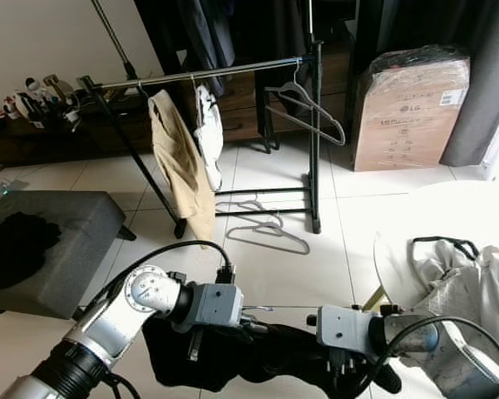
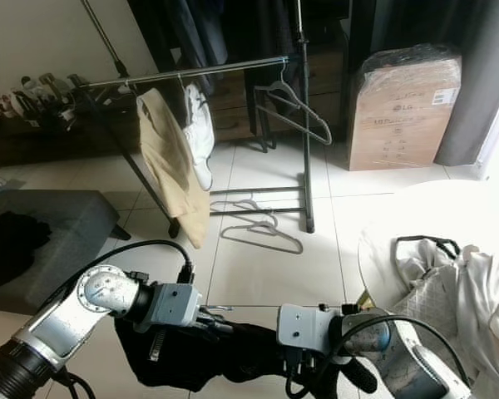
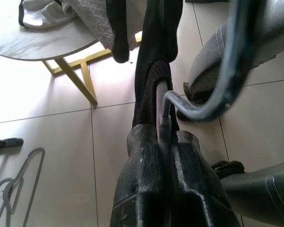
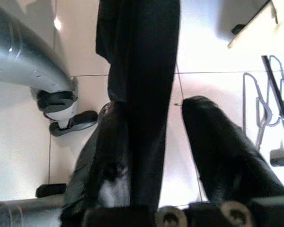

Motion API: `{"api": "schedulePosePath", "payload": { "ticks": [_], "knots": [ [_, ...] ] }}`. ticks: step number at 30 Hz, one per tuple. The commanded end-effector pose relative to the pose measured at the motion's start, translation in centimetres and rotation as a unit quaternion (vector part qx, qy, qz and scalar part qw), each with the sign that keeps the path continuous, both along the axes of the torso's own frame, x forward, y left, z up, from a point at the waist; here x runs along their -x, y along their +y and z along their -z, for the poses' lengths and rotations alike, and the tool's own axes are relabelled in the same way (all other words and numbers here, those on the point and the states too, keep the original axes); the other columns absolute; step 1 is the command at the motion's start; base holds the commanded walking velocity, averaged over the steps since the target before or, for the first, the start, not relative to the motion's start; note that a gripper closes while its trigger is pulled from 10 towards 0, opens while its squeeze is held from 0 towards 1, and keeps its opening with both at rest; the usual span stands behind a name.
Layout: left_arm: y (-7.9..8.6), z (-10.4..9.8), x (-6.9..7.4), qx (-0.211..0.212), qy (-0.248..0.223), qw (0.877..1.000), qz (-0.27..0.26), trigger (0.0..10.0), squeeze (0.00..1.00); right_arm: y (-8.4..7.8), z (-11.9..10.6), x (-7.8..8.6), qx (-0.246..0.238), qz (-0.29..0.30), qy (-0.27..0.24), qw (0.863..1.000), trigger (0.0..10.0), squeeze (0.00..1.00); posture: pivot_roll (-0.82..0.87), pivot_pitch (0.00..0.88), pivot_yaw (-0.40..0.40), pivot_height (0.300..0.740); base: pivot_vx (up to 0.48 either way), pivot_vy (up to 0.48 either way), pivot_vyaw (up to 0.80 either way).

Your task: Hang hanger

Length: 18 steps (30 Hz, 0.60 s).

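left gripper (image 3: 162, 137): fingers closed tight on the grey body, just by the neck, of a hanger (image 3: 166, 111), which carries a black garment (image 1: 258, 353). the garment hangs low in front of the robot, between the two arms, above the tiled floor (image 1: 266, 274). left arm bent at the elbow, forearm reaching inward across the body.

right gripper (image 4: 154, 137): fingers apart, one finger (image 4: 227, 146) clear on one side, the black garment running down between them and lying against the other finger. right arm reaches inward from the right, wrist near the left gripper.

clothes rack (image 1: 233, 71) stands well ahead, holding a tan garment (image 1: 179, 162), a white garment (image 1: 208, 133) and an empty hanger (image 1: 308, 108). spare hangers (image 1: 266, 229) lie on the floor by its base.
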<state>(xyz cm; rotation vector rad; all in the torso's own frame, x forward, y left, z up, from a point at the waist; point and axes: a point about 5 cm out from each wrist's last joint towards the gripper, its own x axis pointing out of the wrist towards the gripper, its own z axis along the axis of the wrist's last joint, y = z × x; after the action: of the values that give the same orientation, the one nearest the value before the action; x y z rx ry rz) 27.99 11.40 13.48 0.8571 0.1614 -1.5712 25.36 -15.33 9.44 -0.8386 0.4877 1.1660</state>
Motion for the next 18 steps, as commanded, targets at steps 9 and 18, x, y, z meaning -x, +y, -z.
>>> {"api": "schedulePosePath", "payload": {
  "ticks": [9,18],
  "knots": [
    [-0.47,-2.34,-0.48,0.003,-0.052,0.998,0.029,10.0,0.00,0.65,0.40,0.76,-0.017,-0.024,0.029,0.999,0.0,0.00,-0.17,0.113,0.173,0.740,0.000,0.000,0.00],
    [-0.98,-2.50,-0.31,0.019,-0.047,0.998,0.033,10.0,0.00,0.93,0.66,1.23,-0.019,-0.038,0.049,0.998,0.0,0.00,-0.17,0.119,0.172,0.740,0.000,0.000,0.00]
  ]
}}
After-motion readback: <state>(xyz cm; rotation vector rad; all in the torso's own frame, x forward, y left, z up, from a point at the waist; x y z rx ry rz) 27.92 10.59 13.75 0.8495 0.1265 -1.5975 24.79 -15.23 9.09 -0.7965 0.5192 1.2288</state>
